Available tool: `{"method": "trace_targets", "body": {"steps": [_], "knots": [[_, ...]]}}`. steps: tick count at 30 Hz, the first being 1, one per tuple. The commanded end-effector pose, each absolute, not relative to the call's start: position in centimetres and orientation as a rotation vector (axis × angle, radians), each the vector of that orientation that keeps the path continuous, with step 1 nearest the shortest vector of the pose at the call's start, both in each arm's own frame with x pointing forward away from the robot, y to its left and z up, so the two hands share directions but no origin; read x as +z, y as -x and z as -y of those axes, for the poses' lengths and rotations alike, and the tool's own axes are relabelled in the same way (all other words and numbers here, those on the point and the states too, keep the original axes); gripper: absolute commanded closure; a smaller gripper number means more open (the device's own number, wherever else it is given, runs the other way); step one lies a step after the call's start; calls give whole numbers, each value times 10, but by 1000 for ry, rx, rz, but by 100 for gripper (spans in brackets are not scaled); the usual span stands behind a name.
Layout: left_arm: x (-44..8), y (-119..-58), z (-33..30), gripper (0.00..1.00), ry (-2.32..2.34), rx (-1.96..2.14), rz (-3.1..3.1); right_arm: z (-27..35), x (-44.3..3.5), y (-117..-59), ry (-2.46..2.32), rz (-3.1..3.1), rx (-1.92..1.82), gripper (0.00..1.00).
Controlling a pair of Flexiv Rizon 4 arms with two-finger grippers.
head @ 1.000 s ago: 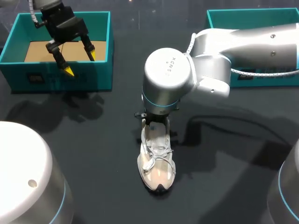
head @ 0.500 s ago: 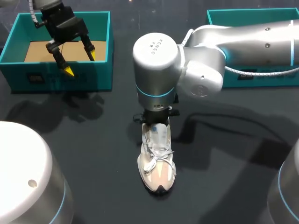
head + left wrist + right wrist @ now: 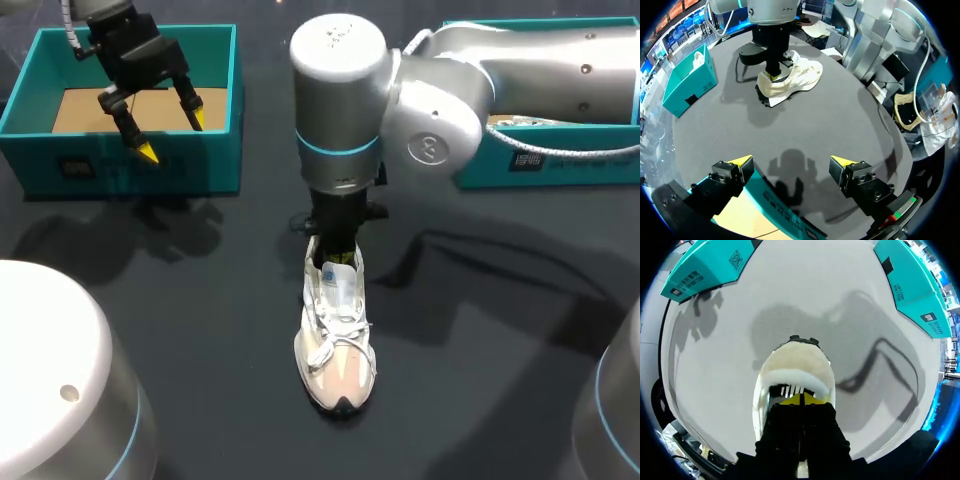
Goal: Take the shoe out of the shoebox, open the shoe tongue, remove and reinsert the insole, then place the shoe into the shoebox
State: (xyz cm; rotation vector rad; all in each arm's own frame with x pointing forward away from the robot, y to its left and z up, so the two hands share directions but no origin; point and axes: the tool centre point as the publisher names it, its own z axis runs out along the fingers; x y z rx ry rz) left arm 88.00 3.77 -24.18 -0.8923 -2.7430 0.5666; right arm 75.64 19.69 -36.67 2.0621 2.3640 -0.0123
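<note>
At table centre: shoe (image 3: pixel 337 345) stands upright on its sole on the dark table (image 3: pixel 200 300), toe pointing toward the robot, heel away. It is pale cream with white laces. It lies outside both boxes and well apart from them.

Right arm comes in from the right and hangs straight down over the heel end. Right gripper (image 3: pixel 801 399) is inside the shoe opening with its yellow tips pressed together. The views do not show whether anything thin is pinched between them. In the head view, a pale strip with a blue patch stands in the opening, just in front of the fingers.

Left gripper (image 3: pixel 172 136) hovers above the teal shoebox (image 3: pixel 120 170) at the far left. Its fingers are spread wide and it holds nothing. The box shows a brown cardboard floor.

Second teal box (image 3: pixel 580 168) sits at far right, partly hidden behind the right arm.
</note>
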Motion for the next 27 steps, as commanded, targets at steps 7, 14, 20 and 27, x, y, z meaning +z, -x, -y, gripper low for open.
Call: {"method": "trace_targets", "body": {"steps": [7,14,20,27], "knots": [[-242,-880,-38,0,893,564,2743,-201,-368,-754,-2070,-2431,-98,100],[-242,-880,-38,0,893,564,2743,-203,-364,-746,-2146,-2406,-207,100],[-242,-880,-38,0,893,564,2743,-206,-357,-742,-2150,-2408,-229,93],[-242,-880,-38,0,893,564,2743,-207,-352,-733,-2161,-2406,-249,80]]}}
